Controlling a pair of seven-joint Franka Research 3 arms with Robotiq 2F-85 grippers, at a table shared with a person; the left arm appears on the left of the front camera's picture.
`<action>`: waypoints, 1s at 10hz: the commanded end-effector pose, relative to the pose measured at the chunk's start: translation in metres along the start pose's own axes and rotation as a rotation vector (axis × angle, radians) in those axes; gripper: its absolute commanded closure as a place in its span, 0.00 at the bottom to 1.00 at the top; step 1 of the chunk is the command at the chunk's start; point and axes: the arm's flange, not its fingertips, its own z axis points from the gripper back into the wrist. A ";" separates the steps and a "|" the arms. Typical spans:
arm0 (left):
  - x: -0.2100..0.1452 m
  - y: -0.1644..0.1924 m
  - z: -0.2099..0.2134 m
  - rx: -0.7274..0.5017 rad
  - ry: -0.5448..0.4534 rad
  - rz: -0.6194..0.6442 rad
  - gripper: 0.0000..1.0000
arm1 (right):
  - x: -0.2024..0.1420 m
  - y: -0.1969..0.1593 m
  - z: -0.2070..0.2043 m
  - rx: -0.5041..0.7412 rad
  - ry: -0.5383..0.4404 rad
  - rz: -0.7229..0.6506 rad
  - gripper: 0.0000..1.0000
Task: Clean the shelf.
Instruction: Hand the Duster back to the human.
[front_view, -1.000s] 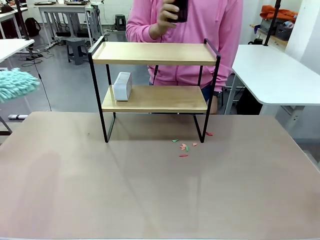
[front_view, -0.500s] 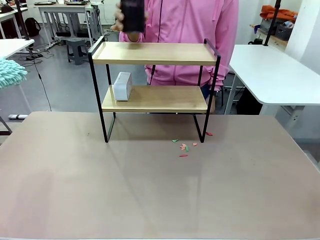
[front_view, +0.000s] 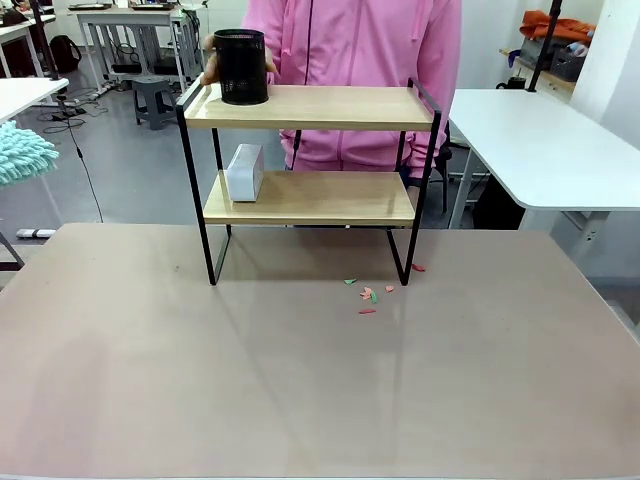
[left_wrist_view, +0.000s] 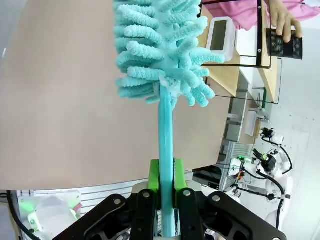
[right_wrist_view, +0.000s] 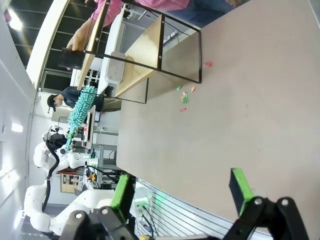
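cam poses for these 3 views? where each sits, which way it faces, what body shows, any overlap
Front: fixed on the robot's side, faces across the table at the shelf and the person.
Left wrist: looks along the left hand, shut on the duster, toward the shelf.
Right wrist: looks along the open right hand, over the table toward the shelf.
Shared: shelf, black cup, white box.

Black two-finger left gripper (left_wrist_view: 166, 172) and right gripper (right_wrist_view: 182, 190), green pads, silver screws on the black linkages, white rounded arm segments behind; person beyond the wood-and-black-frame shelf (front_view: 310, 108) wears a pink zip hoodie (front_view: 370, 50).
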 end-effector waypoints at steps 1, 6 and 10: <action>-0.001 -0.003 0.000 0.007 -0.009 0.003 0.88 | 0.002 0.002 -0.002 0.027 -0.022 0.025 0.00; -0.023 -0.056 0.036 -0.301 -0.068 -0.211 0.88 | 0.019 0.073 0.051 0.150 -0.231 0.178 0.00; -0.098 -0.102 0.049 -0.692 0.281 -0.691 0.88 | -0.022 0.177 0.023 0.491 0.070 0.454 0.00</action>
